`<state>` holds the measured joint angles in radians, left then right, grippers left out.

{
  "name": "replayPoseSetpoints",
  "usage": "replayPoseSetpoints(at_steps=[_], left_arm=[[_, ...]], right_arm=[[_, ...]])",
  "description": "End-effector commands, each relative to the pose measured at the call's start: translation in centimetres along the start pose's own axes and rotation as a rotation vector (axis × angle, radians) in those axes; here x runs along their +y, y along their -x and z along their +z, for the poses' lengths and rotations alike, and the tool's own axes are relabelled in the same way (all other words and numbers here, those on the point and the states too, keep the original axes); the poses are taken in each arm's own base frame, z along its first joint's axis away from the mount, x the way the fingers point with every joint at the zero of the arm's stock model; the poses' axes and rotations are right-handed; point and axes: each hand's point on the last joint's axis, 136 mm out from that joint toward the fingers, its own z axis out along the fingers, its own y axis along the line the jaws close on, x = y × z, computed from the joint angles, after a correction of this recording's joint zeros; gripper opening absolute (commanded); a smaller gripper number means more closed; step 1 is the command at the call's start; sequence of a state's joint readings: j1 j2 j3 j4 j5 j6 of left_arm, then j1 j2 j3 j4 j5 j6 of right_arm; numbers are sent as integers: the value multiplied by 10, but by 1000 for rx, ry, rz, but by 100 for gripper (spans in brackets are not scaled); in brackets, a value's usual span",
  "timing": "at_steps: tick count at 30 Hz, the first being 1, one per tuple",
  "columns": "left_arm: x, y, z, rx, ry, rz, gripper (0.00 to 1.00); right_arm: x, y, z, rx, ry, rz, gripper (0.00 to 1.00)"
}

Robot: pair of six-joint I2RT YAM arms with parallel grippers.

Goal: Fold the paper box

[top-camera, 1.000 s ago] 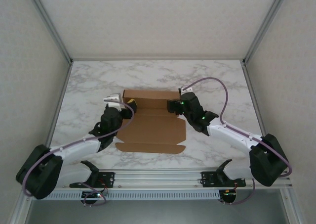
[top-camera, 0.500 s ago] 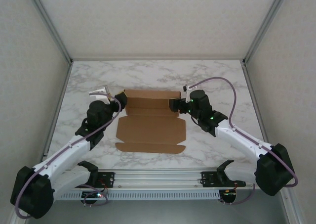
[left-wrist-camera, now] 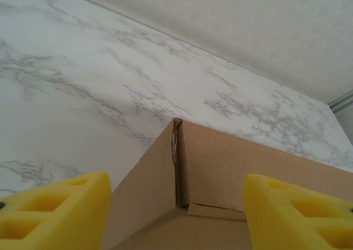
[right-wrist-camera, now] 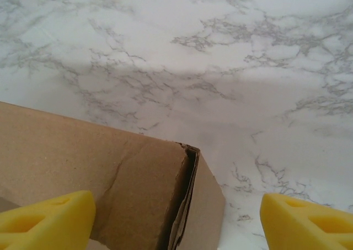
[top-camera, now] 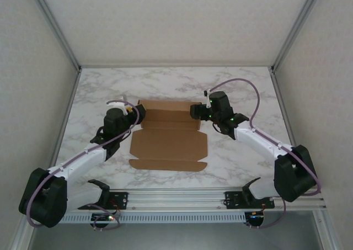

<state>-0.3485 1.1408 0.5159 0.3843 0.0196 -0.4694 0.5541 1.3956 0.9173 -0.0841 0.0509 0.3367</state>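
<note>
The paper box [top-camera: 168, 142] is a brown cardboard blank lying mid-table, with its far wall and side flaps folded upright and its near panels flat. My left gripper [top-camera: 136, 113] is open at the far left corner. In the left wrist view that upright corner seam of the paper box [left-wrist-camera: 220, 167] stands between the yellow pads [left-wrist-camera: 55, 214] with a gap on each side. My right gripper [top-camera: 196, 111] is open at the far right corner. In the right wrist view the paper box corner [right-wrist-camera: 127, 189] sits nearer the left pad [right-wrist-camera: 47, 219], and the other pad hangs over bare marble.
The marble table [top-camera: 237, 87] is ringed by an aluminium frame [top-camera: 63, 112] and white walls. A metal rail [top-camera: 176, 197] with both arm bases runs along the near edge. The right arm's purple cable [top-camera: 242, 90] loops above its wrist.
My left gripper has shifted slightly at the far left corner. The right gripper has shifted slightly farther, to the far right corner. The box has stayed put.
</note>
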Motion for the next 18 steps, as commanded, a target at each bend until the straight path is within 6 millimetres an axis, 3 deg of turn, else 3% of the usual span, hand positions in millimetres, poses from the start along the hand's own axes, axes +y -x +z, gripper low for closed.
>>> replayPoseSetpoints(at_steps=[1, 4, 7, 14, 18], left_arm=[[13, -11, 1, 14, 24, -48, 60], [25, -24, 1, 39, 53, -86, 56], [24, -25, -1, 42, 42, -97, 56], [-4, 19, -10, -7, 4, -12, 77], [-16, 43, -21, -9, 19, 77, 81]], right_arm=[[-8, -14, 6, 67, -35, 21, 77], [-9, -17, 3, 68, -34, 21, 76], [-6, -6, -9, 51, -32, -11, 76], [26, 31, -42, -1, 45, -208, 75], [52, 34, -52, 63, 124, -367, 69]])
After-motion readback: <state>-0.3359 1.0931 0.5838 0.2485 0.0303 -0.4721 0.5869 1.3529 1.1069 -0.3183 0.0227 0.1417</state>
